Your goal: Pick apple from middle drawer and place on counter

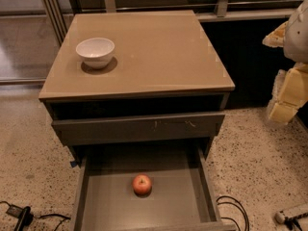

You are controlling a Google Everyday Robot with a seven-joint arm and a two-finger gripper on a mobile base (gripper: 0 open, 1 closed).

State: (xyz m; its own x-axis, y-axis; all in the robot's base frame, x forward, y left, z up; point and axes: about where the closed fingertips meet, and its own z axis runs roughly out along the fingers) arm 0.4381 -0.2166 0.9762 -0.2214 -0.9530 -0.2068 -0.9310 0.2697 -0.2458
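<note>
The small red apple [142, 184] with yellowish patches rests on the flat floor of the middle drawer [106, 201], which is pulled out wide below the cabinet. The apple lies near the drawer's centre. The glossy tan counter [159, 52] tops the grey cabinet. My gripper [288, 93] hangs at the far right edge of the view, level with the cabinet's side, well to the right of and above the apple. It holds nothing that I can see.
A white bowl [95, 52] stands on the counter's left part. A grey drawer front with pale scratches [139, 128] sits above the open drawer. Black cables [233, 211] lie on the speckled floor at right, and a plug and cable [19, 214] at left.
</note>
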